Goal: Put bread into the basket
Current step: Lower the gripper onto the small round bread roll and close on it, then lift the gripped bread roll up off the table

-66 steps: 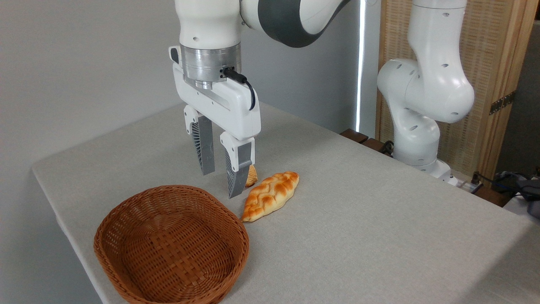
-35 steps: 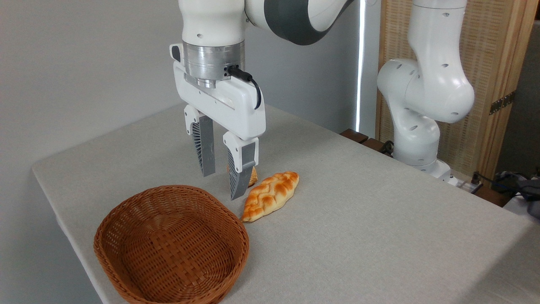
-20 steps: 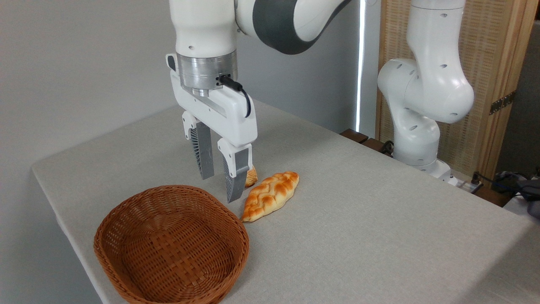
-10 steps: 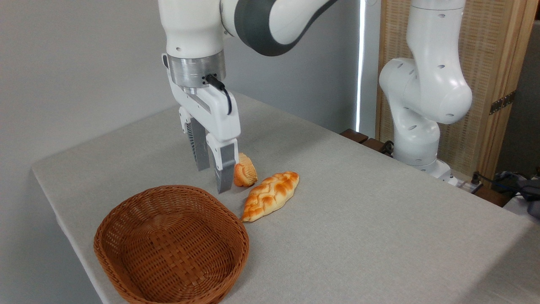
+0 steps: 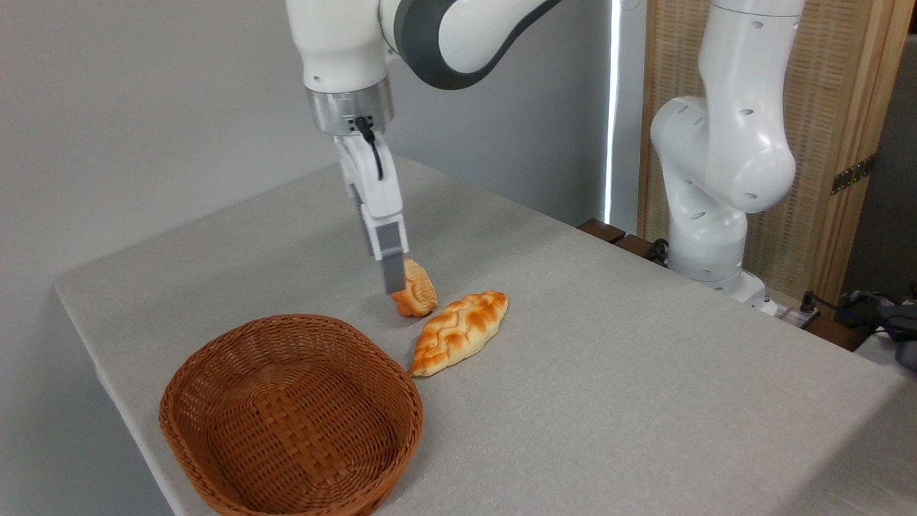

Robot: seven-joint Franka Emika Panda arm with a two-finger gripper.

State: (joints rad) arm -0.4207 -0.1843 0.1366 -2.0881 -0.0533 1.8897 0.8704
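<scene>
Surface: grey cloth-covered surface set against a plain pale wall, with a wooden slatted screen seen at the far right.
Basket: the basket is set nearest the camera at the front left of the surface; nothing is seen inside it, so the task is judged not yet done.
Braided loaf: a long braided loaf is laid just behind and right of the basket, its near tip close to the rim but apparently not touching it.
Bread: the bread is found just behind the braided loaf, resting on the surface, well clear of the basket.
End effector: the end effector is seen edge-on, directly at the bread's left side; only one finger is clearly visible, but it is spread, not closed on the bread.
Reason for pose: the vertical, turned wrist is judged to line the fingers up across the short, chunky roll.
In the way: the braided loaf lies close beside the bread and near the path to the basket; it could be nudged.
Further back: the arm's white base is mounted at the far right edge.
</scene>
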